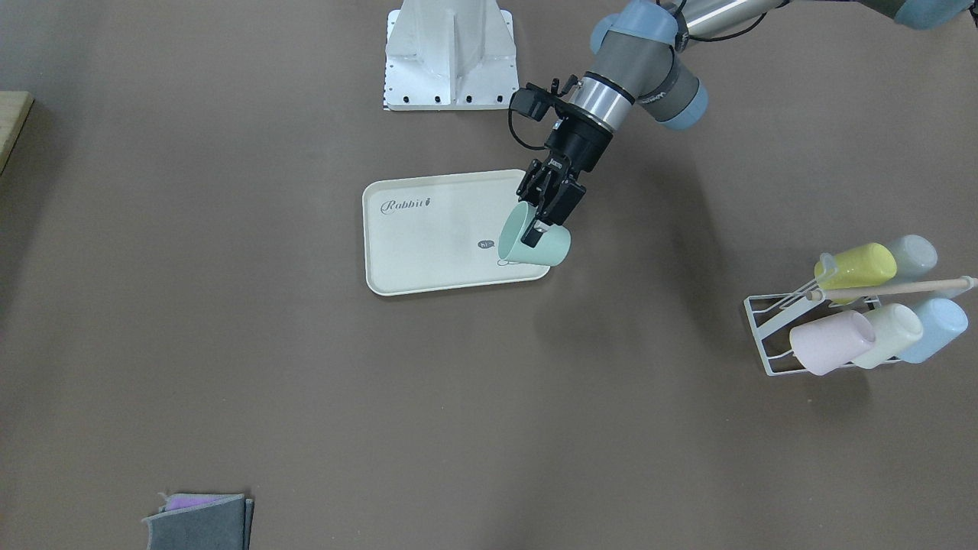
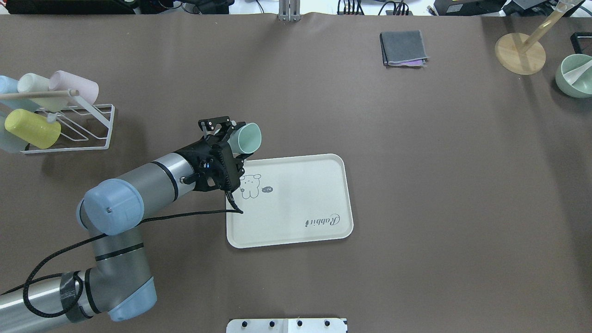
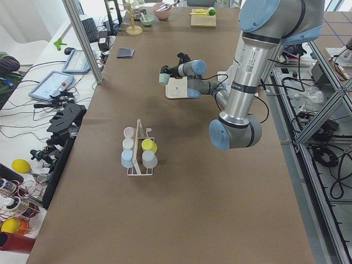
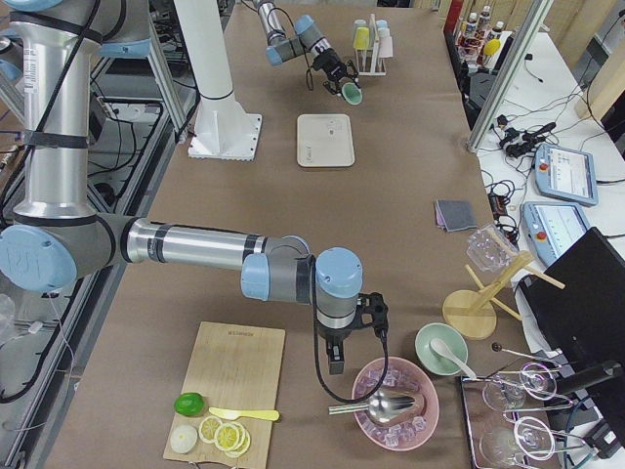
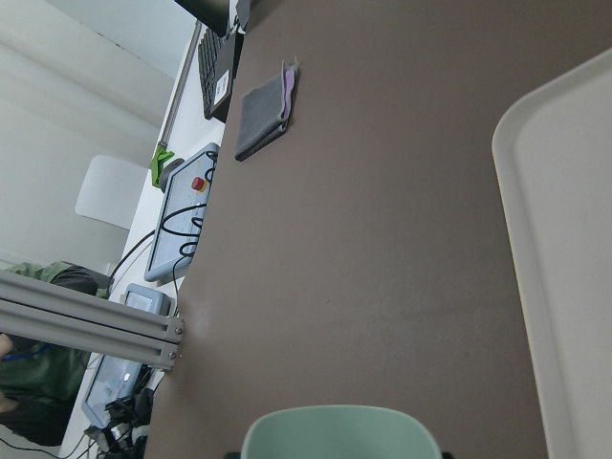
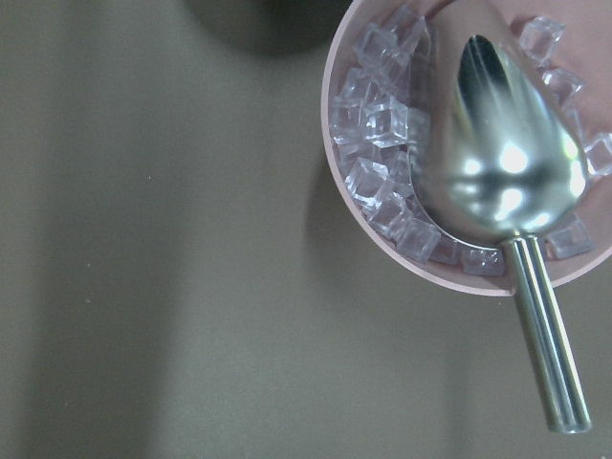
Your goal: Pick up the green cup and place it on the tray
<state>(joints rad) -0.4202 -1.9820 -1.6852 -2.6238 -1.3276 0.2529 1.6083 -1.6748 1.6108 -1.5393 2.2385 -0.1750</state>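
The green cup [image 1: 535,244] is tilted on its side in my left gripper [image 1: 546,221], which is shut around its sides. It hangs over the corner of the cream "Rabbit" tray [image 1: 435,237] by the bunny drawing. In the overhead view the cup [image 2: 247,138] sits at the far left corner of the tray [image 2: 300,203], its mouth facing right. The left wrist view shows the cup's rim [image 5: 339,432] at the bottom and the tray's edge [image 5: 574,239] on the right. My right gripper [image 4: 334,362] shows only in the exterior right view, so I cannot tell its state.
A white wire rack [image 2: 88,127] with several pastel cups stands left of the tray. A folded grey cloth [image 2: 403,47], a wooden stand [image 2: 520,53] and a green bowl [image 2: 576,76] are far back right. A pink bowl of ice [image 6: 382,124] with a metal scoop [image 6: 497,143] lies under my right wrist.
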